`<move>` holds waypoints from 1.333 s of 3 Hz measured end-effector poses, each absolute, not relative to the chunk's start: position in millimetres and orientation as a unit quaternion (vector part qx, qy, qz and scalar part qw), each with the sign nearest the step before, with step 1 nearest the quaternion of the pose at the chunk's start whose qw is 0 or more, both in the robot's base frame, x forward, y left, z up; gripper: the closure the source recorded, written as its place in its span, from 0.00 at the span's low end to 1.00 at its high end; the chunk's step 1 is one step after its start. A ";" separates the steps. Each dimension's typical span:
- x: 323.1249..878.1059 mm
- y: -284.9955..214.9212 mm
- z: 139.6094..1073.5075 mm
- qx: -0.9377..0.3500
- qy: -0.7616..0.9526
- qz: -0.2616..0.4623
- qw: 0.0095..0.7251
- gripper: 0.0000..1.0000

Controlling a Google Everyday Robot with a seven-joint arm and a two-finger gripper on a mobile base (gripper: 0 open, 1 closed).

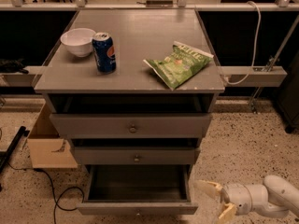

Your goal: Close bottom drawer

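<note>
The bottom drawer (pixel 138 208) of the grey cabinet stands pulled far out, its dark inside empty and its slim front panel near the lower edge of the camera view. My gripper (pixel 216 200) hangs low at the right, just beside the drawer's front right corner and apart from it. Its two pale fingers (pixel 208 186) are spread open and hold nothing. The white arm (pixel 275 197) runs off to the right.
The top drawer (pixel 131 124) and middle drawer (pixel 135 156) are slightly open. On the cabinet top (pixel 140 31) sit a white bowl (pixel 77 41), a blue can (pixel 104 52) and a green chip bag (pixel 178 64). A cardboard box (pixel 46 143) and a black cable (pixel 51 190) lie on the floor at left.
</note>
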State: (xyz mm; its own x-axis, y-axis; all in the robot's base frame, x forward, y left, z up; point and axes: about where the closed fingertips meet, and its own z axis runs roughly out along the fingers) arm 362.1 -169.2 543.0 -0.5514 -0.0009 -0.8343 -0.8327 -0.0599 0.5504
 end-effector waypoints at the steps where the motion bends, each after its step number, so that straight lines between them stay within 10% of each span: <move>1: 362.3 -169.1 544.6 -0.346 0.602 0.642 0.325 0.00; 4: 353.8 -136.8 480.5 -0.365 0.705 0.583 0.168 0.00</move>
